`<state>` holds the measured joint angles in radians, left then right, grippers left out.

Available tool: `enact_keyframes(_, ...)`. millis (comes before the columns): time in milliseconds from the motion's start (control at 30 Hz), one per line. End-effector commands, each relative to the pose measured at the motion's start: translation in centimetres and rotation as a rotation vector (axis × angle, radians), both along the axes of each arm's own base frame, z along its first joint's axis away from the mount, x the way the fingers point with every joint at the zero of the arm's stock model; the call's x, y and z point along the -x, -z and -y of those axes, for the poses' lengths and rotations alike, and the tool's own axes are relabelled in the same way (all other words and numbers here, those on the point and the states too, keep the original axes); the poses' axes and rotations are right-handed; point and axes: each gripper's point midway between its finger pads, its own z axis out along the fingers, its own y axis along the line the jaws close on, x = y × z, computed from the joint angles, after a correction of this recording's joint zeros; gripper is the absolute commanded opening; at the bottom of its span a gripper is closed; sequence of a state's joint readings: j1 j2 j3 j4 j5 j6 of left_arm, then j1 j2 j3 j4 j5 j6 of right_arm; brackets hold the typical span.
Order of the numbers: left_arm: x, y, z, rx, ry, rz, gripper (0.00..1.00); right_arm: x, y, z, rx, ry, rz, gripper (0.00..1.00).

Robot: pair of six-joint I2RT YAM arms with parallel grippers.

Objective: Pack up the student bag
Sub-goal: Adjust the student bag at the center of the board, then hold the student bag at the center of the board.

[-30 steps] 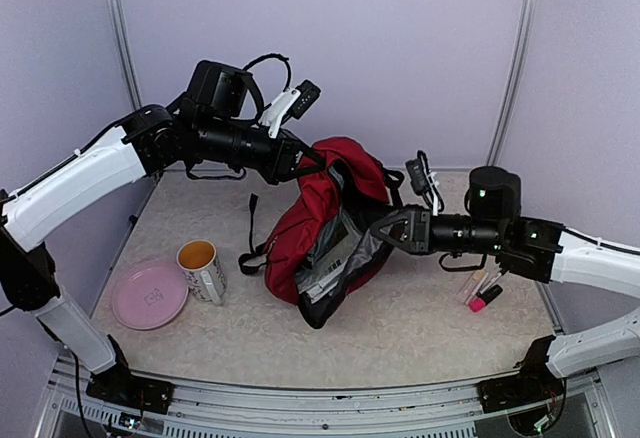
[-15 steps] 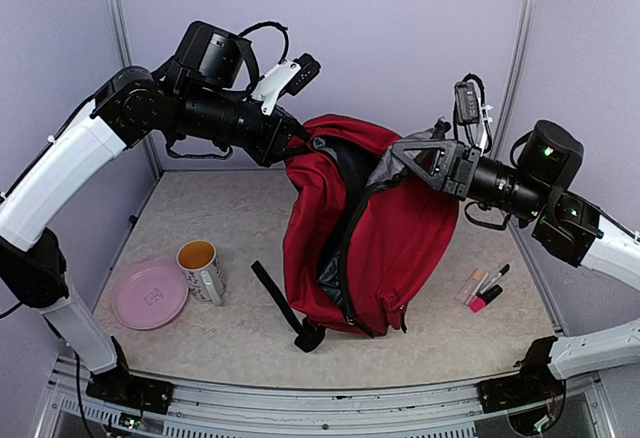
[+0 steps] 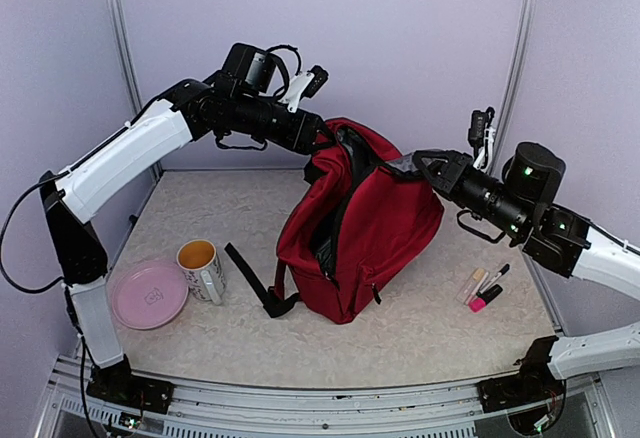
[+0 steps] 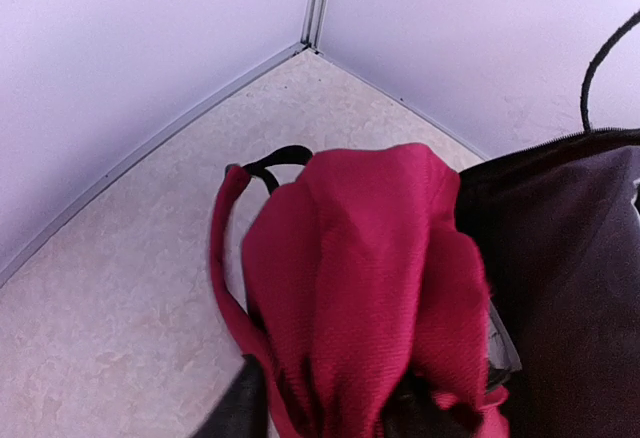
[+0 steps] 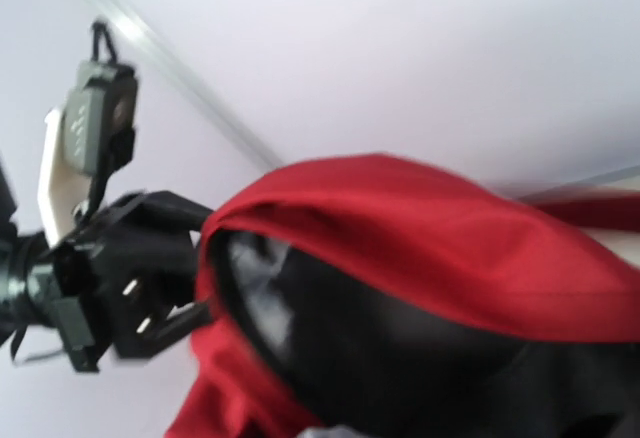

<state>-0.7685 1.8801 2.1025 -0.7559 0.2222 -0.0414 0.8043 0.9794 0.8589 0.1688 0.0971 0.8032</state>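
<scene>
Plate (image 3: 148, 295), pink, and mug (image 3: 202, 270) near left edge of table (image 3: 420, 343), with open surface between mug and student bag (image 3: 375, 243). Bag mid-table, upright, long axis vertical, mouth gaping upward, black strap (image 3: 245, 276) trailing left toward mug. Left gripper (image 3: 322, 141) at mouth's left rim, fingers hidden, grip impossible to tell. Right gripper (image 3: 422, 163) pinched shut on right rim. Markers (image 3: 485, 288) near right edge, apart from bag.

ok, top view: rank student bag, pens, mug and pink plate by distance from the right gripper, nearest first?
1. student bag: centre, its rim is at the right gripper.
2. pens: on the table's right side, below the gripper.
3. mug: left of the bag.
4. pink plate: far left, just beyond the mug.
</scene>
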Motion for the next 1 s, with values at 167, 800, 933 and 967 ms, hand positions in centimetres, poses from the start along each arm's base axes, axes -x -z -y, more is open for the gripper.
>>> enact_keyframes(167, 0.8, -10.7, -1.3, 0.193, 0.023, 0.269, 0.99, -3.4, -2.7, 2.0, -0.04, 0.117, 0.025, 0.0)
enact_keyframes(800, 13.4, -1.8, -8.0, 0.304, -0.064, 0.197, 0.88, -4.9, -0.8, 3.6, -0.021, 0.167, -0.022, 0.0)
enact_keyframes(933, 15.0, 4.8, -7.6, 0.311, -0.036, 0.165, 0.91, -4.7, -0.6, 3.8, -0.019, 0.167, -0.024, 0.0)
enact_keyframes(967, 15.2, 6.2, -7.5, 0.33, -0.018, 0.16, 0.91, -4.7, -0.6, 3.9, -0.02, 0.173, -0.023, 0.0)
